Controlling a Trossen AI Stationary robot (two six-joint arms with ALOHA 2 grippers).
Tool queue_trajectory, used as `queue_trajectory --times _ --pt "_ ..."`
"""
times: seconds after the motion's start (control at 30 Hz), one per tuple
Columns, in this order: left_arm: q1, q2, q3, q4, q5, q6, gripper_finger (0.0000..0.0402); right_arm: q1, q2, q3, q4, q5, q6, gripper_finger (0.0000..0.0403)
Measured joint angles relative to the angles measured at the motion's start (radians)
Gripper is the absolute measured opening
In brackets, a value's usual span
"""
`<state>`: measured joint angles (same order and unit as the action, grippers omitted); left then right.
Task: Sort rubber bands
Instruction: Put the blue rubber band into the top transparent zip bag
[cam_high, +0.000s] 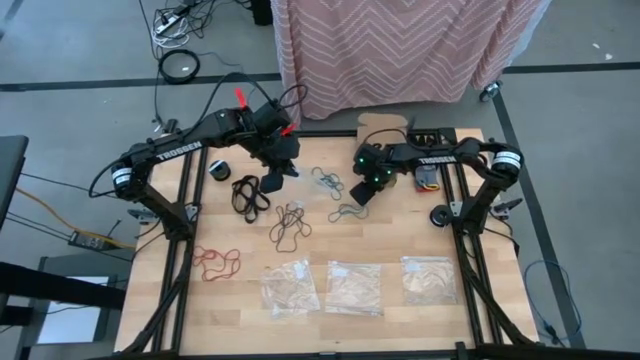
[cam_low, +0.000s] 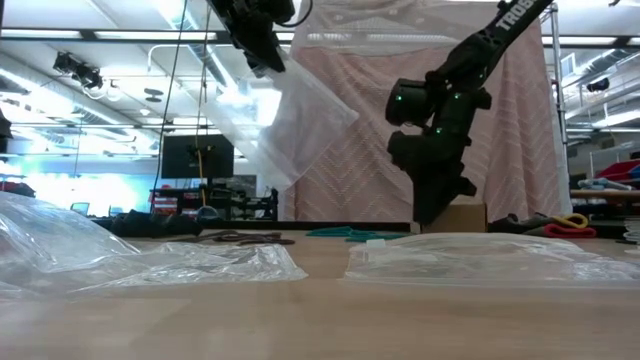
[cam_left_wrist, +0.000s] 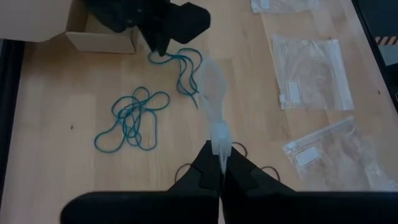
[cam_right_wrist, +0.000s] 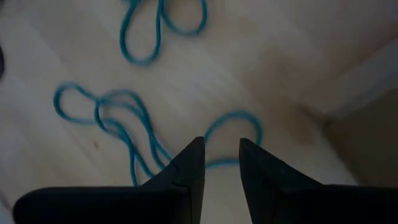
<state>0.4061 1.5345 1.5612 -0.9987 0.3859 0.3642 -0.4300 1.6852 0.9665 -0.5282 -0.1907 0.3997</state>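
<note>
- The right gripper (cam_right_wrist: 221, 163) hangs low over the teal-blue rubber bands (cam_high: 346, 212), with its fingers a little apart and nothing between them.
- One blue loop (cam_right_wrist: 233, 134) lies right under those fingertips, so a short drop looks like all it needs. The blue bands lie in thin strings across the wood.
- The left gripper (cam_left_wrist: 221, 163) is closed on a clear plastic bag (cam_left_wrist: 214, 96) and holds it up off the table. The bag hangs down over the middle.
- The right gripper is the nearer one to the blue bands. The left gripper is farther from them.
- The black bands (cam_high: 249, 192), dark brown bands (cam_high: 289, 224) and red bands (cam_high: 217, 262) lie in their own piles on the table's left side.
- The high view shows all the piles, but the bag is hard to see there. The low view shows the bag (cam_low: 290, 115) hanging high in the air.
</note>
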Motion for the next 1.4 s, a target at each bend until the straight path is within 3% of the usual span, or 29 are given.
queue_trajectory --times 0.4,0.63,0.73,1.1,1.4 --pt "0.0 0.0 0.0 0.0 -0.004 0.0 0.0 0.085 0.088 -0.006 0.005 0.07 0.039 0.0086" --pt "0.0 0.0 0.0 -0.003 -0.007 0.0 0.0 0.116 0.074 -0.012 0.038 0.113 0.077 0.0008" --pt "0.0 0.0 0.0 -0.004 -0.009 0.0 0.0 0.129 0.018 -0.019 0.05 0.113 0.082 0.0001" --pt "0.0 0.0 0.0 0.014 -0.017 0.008 0.0 0.17 -0.399 0.013 0.076 0.202 0.117 0.0" --pt "0.0 0.0 0.0 0.036 -0.006 0.017 0.0 0.178 -0.492 0.16 0.083 0.228 0.004 0.0"
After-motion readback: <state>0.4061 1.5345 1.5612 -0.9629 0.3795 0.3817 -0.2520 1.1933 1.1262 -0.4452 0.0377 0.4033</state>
